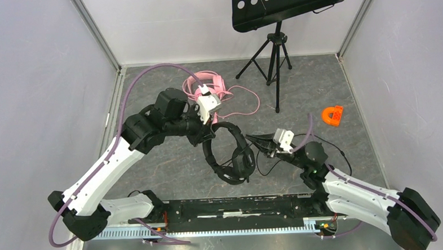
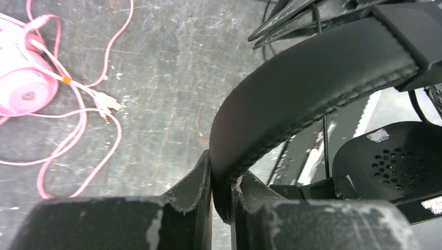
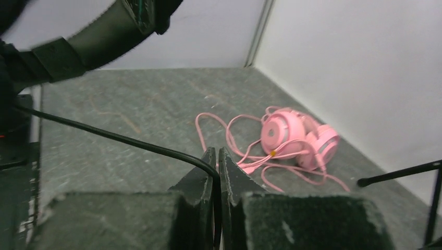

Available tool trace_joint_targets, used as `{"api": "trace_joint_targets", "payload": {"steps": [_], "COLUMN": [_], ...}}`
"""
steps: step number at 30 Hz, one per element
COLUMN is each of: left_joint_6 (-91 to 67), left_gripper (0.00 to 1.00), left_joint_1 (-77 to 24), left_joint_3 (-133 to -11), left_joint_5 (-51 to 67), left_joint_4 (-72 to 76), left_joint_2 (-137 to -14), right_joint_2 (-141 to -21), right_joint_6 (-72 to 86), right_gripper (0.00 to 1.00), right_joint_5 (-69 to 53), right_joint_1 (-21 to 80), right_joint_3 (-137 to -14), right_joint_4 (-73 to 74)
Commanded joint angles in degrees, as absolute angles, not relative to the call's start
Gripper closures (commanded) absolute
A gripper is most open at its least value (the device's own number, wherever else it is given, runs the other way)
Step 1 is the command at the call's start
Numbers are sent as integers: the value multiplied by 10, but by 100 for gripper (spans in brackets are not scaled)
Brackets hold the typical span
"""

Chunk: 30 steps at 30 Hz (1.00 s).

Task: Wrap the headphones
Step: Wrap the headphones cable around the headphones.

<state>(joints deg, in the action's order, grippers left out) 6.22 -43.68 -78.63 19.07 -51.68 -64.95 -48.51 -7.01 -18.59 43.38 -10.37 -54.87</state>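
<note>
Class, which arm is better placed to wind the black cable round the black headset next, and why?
Right, probably: the right gripper is shut on the black cable and can carry it round, while the left gripper clamps the headband of the black headset.

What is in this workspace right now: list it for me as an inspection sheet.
Surface: grey table, scuffed.
Job's things: black headphones held by the headband; pink headphones lying on the far side of the table.
Clutter: orange plastic piece on the right, apart from everything.
Grippers: left gripper shut on the black headband; right gripper shut on the black cable.
Cables: pink cable in loose loops, unwrapped.
Surroundings: white walls; black music stand at the back.
</note>
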Motion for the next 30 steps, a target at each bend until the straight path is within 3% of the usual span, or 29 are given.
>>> {"api": "trace_joint_targets", "payload": {"steps": [1, 9, 14, 19, 25, 30], "left_joint_6": [234, 352, 387, 405, 416, 426], "left_gripper": [98, 98, 98, 98, 98, 98], "left_joint_1": [-439, -439, -439, -439, -440, -441], "left_joint_3": [-765, -744, -737, -729, -722, -703], "left_joint_5": [177, 150, 120, 43, -22, -53], "left_joint_4": [-518, -519, -518, -476, -436, -406], "left_joint_2": [-634, -660, -667, -672, -674, -671], "right_joint_2": [-451, -442, -434, -438, -450, -474], "right_joint_6": [-12, 67, 90, 147, 234, 274], "right_gripper": [94, 88, 94, 98, 91, 90], "right_joint_5": [-203, -243, -315, -388, -467, -509], "right_joint_1": [427, 427, 427, 427, 427, 427], "right_joint_3": [-194, -285, -296, -304, -285, -267], "right_joint_4": [-299, -120, -103, -136, -233, -295]}}
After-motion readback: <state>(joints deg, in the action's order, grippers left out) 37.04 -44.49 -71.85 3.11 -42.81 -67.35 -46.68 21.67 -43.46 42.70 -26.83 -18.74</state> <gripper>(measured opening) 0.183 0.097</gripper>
